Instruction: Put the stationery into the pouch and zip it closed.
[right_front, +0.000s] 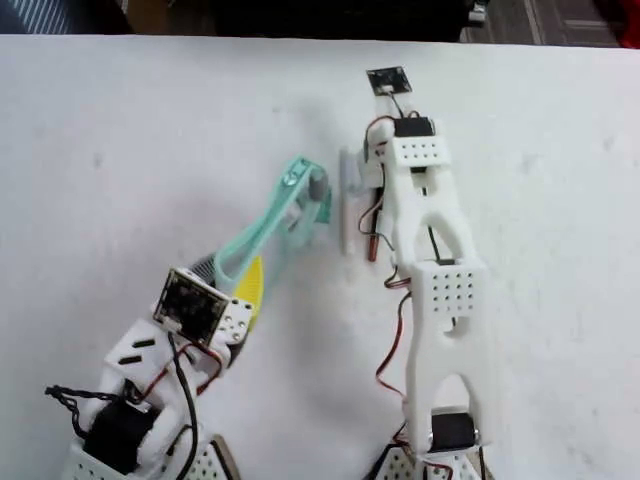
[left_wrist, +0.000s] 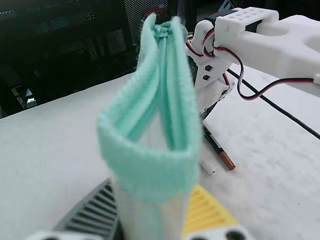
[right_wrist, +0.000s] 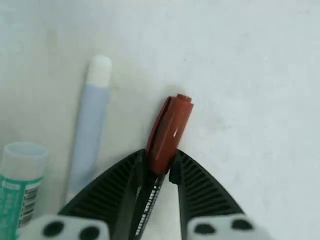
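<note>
— What's it all sitting on?
— A white desk (right_front: 120, 130), with a dark room past its far edge.
— Start at the left, then.
— The left claw (right_front: 232, 275), one jaw grey and one yellow, comes in from the near edge and is pinching one end of the teal mesh pouch (right_front: 275, 225). The pouch stretches away from it over the middle of the desk, toward the far edge. In the left wrist view its zip mouth gapes open in a loop.
— And beside it?
— Just right of the pouch's far end lies a pale blue pen (right_front: 345, 215) with a white tip, running lengthwise toward the far edge. Close on its right is the brown-capped pen (right_front: 371, 245).
— Is anything gripping that one?
— Yes. The right claw (right_wrist: 159, 162) has its black ribbed jaws pressed against the brown cap, near its lower end.
— Anything else nearby?
— A tube (right_wrist: 20, 185) with a teal label and a pale cap, on the pale blue pen's other side.
— And furthest right?
— The white right arm (right_front: 445, 300), reaching in from the near edge.
</note>
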